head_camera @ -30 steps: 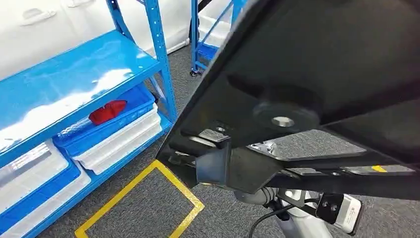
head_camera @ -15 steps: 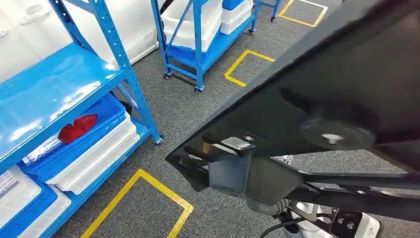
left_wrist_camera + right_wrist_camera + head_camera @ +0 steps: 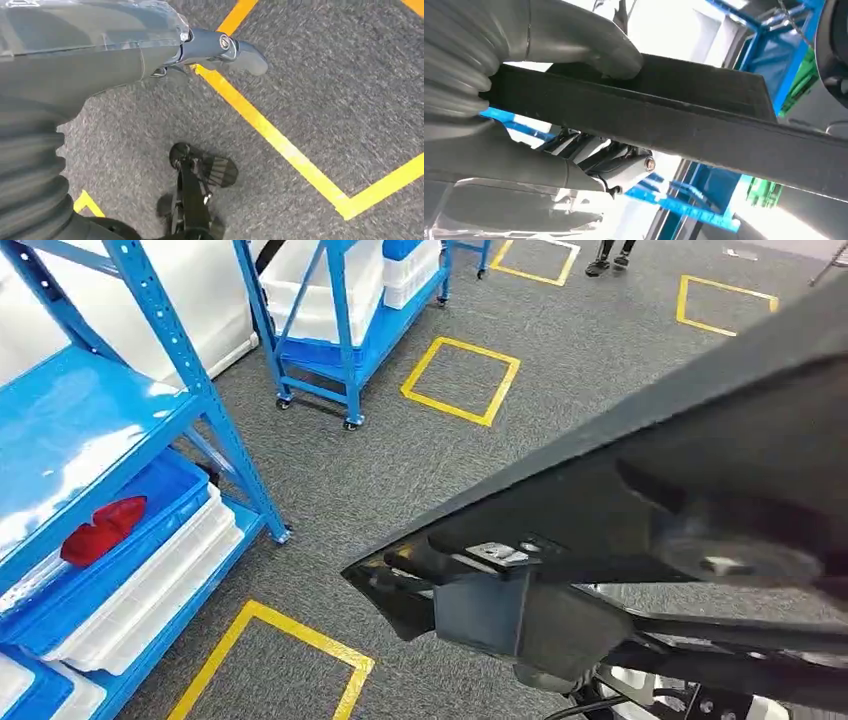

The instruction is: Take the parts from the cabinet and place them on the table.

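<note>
The large flat black plastic part [image 3: 700, 470] fills my forward view, clamped in my right hand [image 3: 524, 100], thumb on top, fingers beneath. My left hand [image 3: 150, 50] hangs empty over grey carpet [image 3: 325, 75], fingers loosely apart.

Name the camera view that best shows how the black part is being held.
Right wrist view: the right robot hand grips the black part, thumb on top. Head view shows the part's large dark underside; left wrist view looks at floor.
</note>
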Robot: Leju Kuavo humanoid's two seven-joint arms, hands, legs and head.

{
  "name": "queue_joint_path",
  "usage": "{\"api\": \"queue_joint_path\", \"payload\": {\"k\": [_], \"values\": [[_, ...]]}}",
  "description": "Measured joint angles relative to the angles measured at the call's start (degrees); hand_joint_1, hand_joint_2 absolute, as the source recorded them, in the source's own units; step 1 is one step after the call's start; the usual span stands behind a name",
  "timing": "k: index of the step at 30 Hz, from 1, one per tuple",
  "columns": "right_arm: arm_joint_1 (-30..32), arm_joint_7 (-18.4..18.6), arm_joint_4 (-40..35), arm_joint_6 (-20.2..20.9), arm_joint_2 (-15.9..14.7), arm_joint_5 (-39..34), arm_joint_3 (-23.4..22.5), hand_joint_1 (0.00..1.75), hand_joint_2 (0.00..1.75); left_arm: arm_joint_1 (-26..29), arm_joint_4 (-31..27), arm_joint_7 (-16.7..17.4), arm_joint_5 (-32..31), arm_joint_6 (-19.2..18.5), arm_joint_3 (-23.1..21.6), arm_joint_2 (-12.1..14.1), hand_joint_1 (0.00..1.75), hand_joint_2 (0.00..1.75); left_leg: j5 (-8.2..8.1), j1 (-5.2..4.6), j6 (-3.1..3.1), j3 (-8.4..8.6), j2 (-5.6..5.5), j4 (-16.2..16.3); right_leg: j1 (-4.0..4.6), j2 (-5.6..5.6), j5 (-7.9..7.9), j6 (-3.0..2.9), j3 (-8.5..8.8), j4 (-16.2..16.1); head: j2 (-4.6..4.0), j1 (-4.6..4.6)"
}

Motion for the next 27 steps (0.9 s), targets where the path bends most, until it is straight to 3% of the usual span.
{"api": "queue_joint_path", "payload": {"k": [2, 3, 4, 7, 8, 9, 10, 11, 13, 14, 15, 16, 17, 18, 19, 23, 24, 25, 26, 27], "values": [[0.27, 0.00, -0.09, 0.06, 0.00, -0.09, -0.20, 1.75, 1.75, -0.16, 0.00, 0.00, -0.09, 0.33, 0.00, 0.00, 0.00, 1.75, -0.23, -0.14, -0.16, 0.31, 1.13, -0.01, 0.11, -1.08, 4.79, -0.60, 5.34, -9.85, 0.00, -0.02], [0.36, 0.00, -0.33, 0.07, 0.00, -0.28, -0.41, 1.75, 1.75, -0.22, 0.00, 0.02, -0.09, 0.41, 0.00, 0.00, 0.00, 1.75, -0.37, -0.20, -0.36, 0.53, 1.53, -0.02, 0.49, -3.61, 6.49, -1.24, 8.38, -15.20, 0.00, 0.00], [0.33, 0.00, -0.39, 0.11, 0.02, -0.53, -0.55, 1.75, 1.75, -0.22, 0.00, 0.02, -0.09, 0.48, 0.00, -0.02, 0.00, 1.75, -0.58, -0.54, -0.68, 0.61, 1.97, 0.04, 1.36, -5.98, 5.44, -1.77, 9.01, -16.79, 0.00, -0.02], [0.67, 0.00, -0.66, 0.39, 0.07, -0.96, -1.01, 1.75, 1.75, -0.18, 0.00, 0.20, -0.07, 0.61, 0.02, 0.04, 0.00, 1.75, -0.71, -0.36, -1.54, 0.94, 3.63, -0.30, 1.64, -3.62, 5.86, -2.15, 8.59, -16.93, 0.00, -0.02], [0.80, 0.00, -0.72, 0.61, 0.07, -1.07, -1.14, 1.75, 1.75, -0.32, -0.02, 0.20, -0.09, 0.68, 0.02, 0.11, 0.00, 1.75, -0.78, -0.56, -1.90, 1.32, 4.31, -0.48, 1.59, -2.87, 6.15, -2.59, 8.77, -17.56, 0.00, -0.02], [1.05, 0.00, -0.83, 0.94, 0.18, -1.24, -1.22, 1.75, 1.75, -0.46, -0.02, 0.20, -0.09, 0.79, 0.02, 0.33, 0.00, 1.75, -1.48, -0.15, -2.24, 1.19, 2.29, 0.11, 0.89, -2.41, 6.57, -2.98, 9.26, -18.19, 0.00, -0.02], [0.95, 0.00, -0.87, 1.20, 0.33, -1.66, -1.36, 1.75, 1.75, -0.40, -0.02, 0.20, -0.09, 0.87, 0.02, 0.37, 0.00, 1.75, -2.90, -0.16, -2.32, 0.37, -0.37, 2.03, 0.81, -1.81, 6.70, -3.32, 9.35, -18.42, 0.00, -0.02], [0.97, -0.02, -0.87, 1.53, 0.70, -1.97, -1.40, 1.75, 1.75, -0.23, -0.02, 0.20, -0.11, 0.98, 0.02, 0.57, 0.00, 1.75, -5.27, -0.08, -2.38, -1.54, -1.65, 6.17, 0.87, -1.23, 6.74, -3.56, 9.26, -18.42, 0.00, -0.02], [1.25, 0.00, -0.87, 1.95, 1.09, -2.08, -1.55, 1.75, 1.75, 0.16, -0.04, 0.24, -0.13, 1.05, 0.04, 1.09, 0.00, 1.75, -9.16, -0.10, -2.66, -6.26, -2.43, 15.84, 1.02, 0.38, 6.74, -3.67, 9.20, -18.37, 0.00, -0.02], [1.40, 0.00, -0.87, 1.99, 1.11, -2.08, -1.64, 1.75, 1.75, 0.24, -0.04, 0.26, -0.11, 1.11, 0.07, 1.38, 0.00, 1.75, -9.15, -0.10, -2.73, -7.54, -2.45, 18.02, 1.03, 1.17, 6.74, -3.67, 9.21, -18.29, 0.00, -0.02], [1.49, 0.00, -0.87, 2.05, 1.11, -2.06, -1.73, 1.75, 1.75, 0.24, -0.04, 0.24, -0.13, 1.11, 0.07, 1.44, 0.00, 1.75, -7.74, -0.09, -2.73, -7.38, -2.46, 17.12, 0.99, 1.91, 6.73, -3.65, 9.28, -18.18, 0.00, -0.02], [1.50, 0.00, -0.87, 2.10, 1.25, -2.05, -1.77, 1.75, 1.75, 0.21, -0.04, 0.20, -0.13, 1.16, 0.07, 1.55, 0.00, 1.75, -5.27, -0.03, -2.73, -6.07, -2.52, 13.80, 0.92, 2.65, 6.66, -3.56, 9.32, -18.05, 0.00, -0.02], [1.48, 0.00, -0.87, 2.10, 1.53, -1.99, -1.86, 1.75, 1.75, 0.15, -0.11, 0.04, -0.20, 1.16, 0.07, 1.77, 0.00, 1.75, -2.01, 0.11, -2.75, -3.62, -2.85, 8.17, 0.82, 3.50, 6.54, -3.37, 9.38, -17.77, 0.00, -0.02], [1.40, 0.00, -0.90, 2.08, 1.73, -1.94, -1.92, 1.75, 1.75, 0.11, -0.11, -0.13, -0.37, 1.11, 0.04, 1.95, 0.00, 1.75, 0.55, 0.36, -2.78, -1.29, -4.14, 2.94, 0.70, 4.15, 6.37, -3.12, 9.38, -17.41, 0.00, -0.02], [1.23, 0.00, -0.90, 2.01, 1.88, -1.75, -1.99, 1.75, 1.75, 0.01, -0.11, -0.39, -0.37, 0.94, 0.04, 2.05, 0.00, 1.75, -0.47, 0.46, -2.66, -0.33, -6.87, 0.92, 0.90, 4.77, 6.17, -2.70, 9.08, -17.05, 0.00, -0.02], [0.66, 0.00, -0.98, 1.33, 1.92, -1.35, -2.05, 1.75, 1.75, -0.45, -0.15, -1.09, -0.63, 0.16, 0.04, 2.73, 0.00, 1.75, 0.16, 0.03, -1.24, -0.21, -5.24, 0.32, 0.51, 6.74, 6.80, -1.25, 8.28, -17.10, 0.00, -0.02], [0.59, 0.00, -1.05, 1.01, 1.92, -1.25, -2.05, 1.75, 1.75, -0.66, -0.15, -1.22, -0.68, 0.02, 0.04, 2.75, 0.00, 1.75, 0.61, 0.40, -0.57, -0.09, -4.49, -0.22, 0.36, 5.89, 6.44, -1.12, 8.16, -16.64, 0.00, -0.02], [0.37, 0.00, -1.16, 0.76, 1.92, -1.18, -2.05, 1.75, 1.75, -0.77, -0.15, -1.38, -0.68, 0.02, 0.04, 2.80, 0.00, 1.75, 0.67, 0.27, -0.21, -0.02, -3.98, -0.43, 0.68, 2.58, 5.08, -0.98, 7.34, -14.86, 0.00, 0.00], [0.06, 0.00, -1.18, 0.68, 1.92, -1.11, -2.03, 1.75, 1.75, -0.70, -0.15, -1.55, -0.66, 0.02, 0.04, 2.86, 0.00, 1.75, 0.68, 0.13, -0.12, -0.07, -3.37, -0.43, 0.63, 0.92, 2.90, -0.75, 5.54, -11.29, 0.00, -0.02], [-0.04, 0.00, -1.16, 0.57, 1.92, -1.03, -2.01, 1.75, 1.75, -0.58, -0.15, -1.60, -0.63, -0.02, 0.04, 2.86, 0.00, 1.75, 0.63, -0.02, -0.05, -0.11, -2.76, -0.43, 0.47, 0.22, 0.62, -0.56, 3.30, -6.57, 0.00, -0.02]]}}
